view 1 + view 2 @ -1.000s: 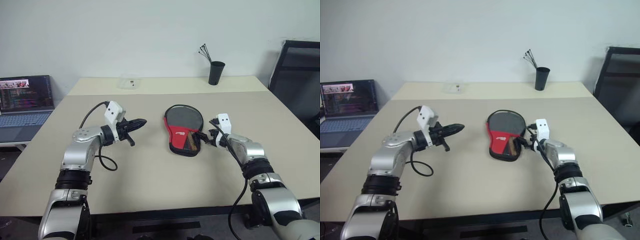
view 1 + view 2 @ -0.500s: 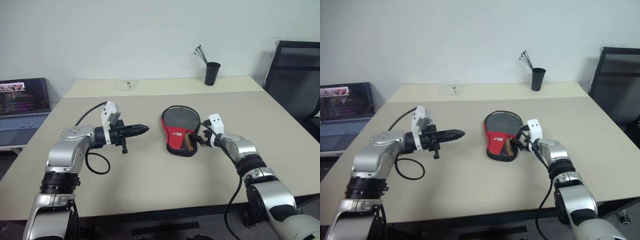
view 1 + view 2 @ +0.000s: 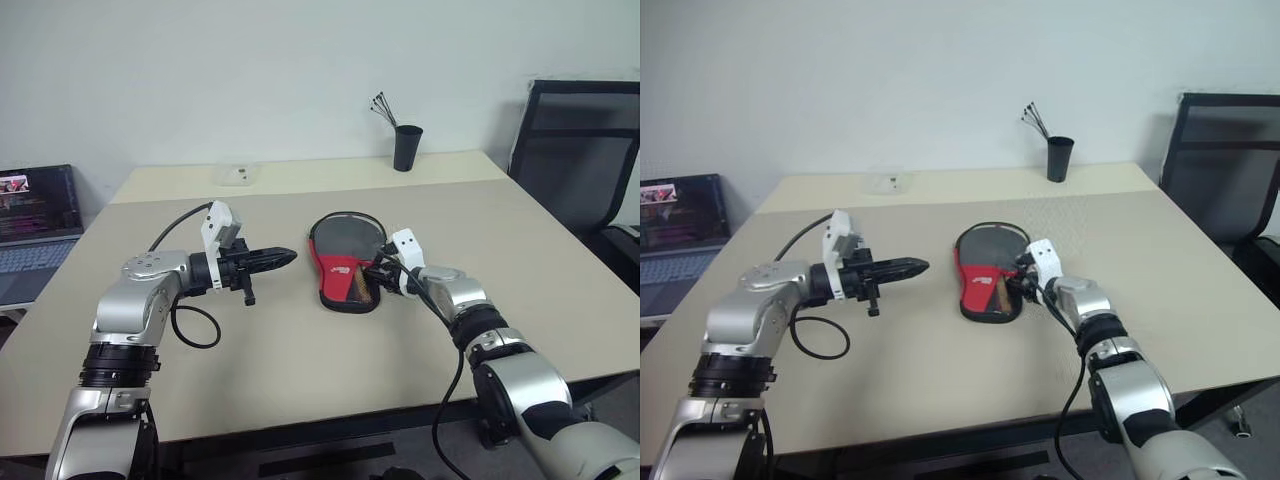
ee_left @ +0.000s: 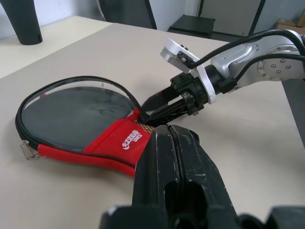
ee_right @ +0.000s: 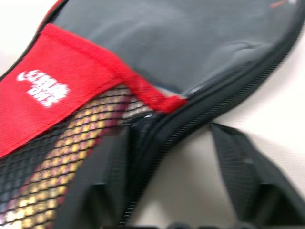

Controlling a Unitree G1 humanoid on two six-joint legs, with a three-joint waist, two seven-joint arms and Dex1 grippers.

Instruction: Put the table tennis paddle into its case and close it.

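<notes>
Left gripper (image 3: 283, 258), fingers pressed together and holding nothing, hovers left of the black-and-red zippered fabric case (image 3: 345, 262), well apart from it. Case lies flat mid-surface on the beige surface (image 3: 300, 350), the black rubber-faced table tennis paddle (image 4: 76, 112) inside, its striped wooden handle visible through the mesh pocket. Right gripper (image 5: 167, 157), at the case's right edge, stands partly open, fingers straddling the zipper seam; likely risk: pinching fabric instead of the zipper pull, dragging the unbraced case.

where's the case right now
The case lies flat near the middle of the table in the head views, between the two hands, with the right hand at its right edge and the left hand apart to its left.
</notes>
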